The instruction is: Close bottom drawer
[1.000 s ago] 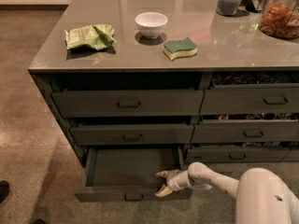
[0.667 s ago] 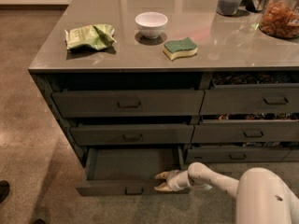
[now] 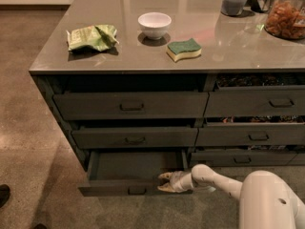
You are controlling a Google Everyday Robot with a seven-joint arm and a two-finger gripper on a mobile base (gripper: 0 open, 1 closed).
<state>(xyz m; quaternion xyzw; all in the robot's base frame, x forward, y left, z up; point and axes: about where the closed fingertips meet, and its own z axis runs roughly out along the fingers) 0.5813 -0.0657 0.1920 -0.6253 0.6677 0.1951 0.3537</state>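
Note:
The bottom drawer (image 3: 124,171) of the left stack stands pulled out, its bare grey inside showing. Its low front (image 3: 109,189) has a small dark pull at the centre. My gripper (image 3: 163,182) is at the right end of the drawer front, its pale fingers (image 3: 165,176) one inside above the front edge and one (image 3: 163,188) against the front face. The white arm (image 3: 219,181) reaches in from the lower right.
Two taller grey drawers (image 3: 131,105) sit above it, slightly ajar. A right stack of drawers (image 3: 255,102) shows clutter inside. On the counter lie a green bag (image 3: 91,36), a white bowl (image 3: 154,24), a sponge (image 3: 184,48) and jars (image 3: 286,11). A dark shoe (image 3: 4,194) is at the left on the floor.
The drawer front has moved back toward the cabinet a little, with my gripper moving along with it at its right end.

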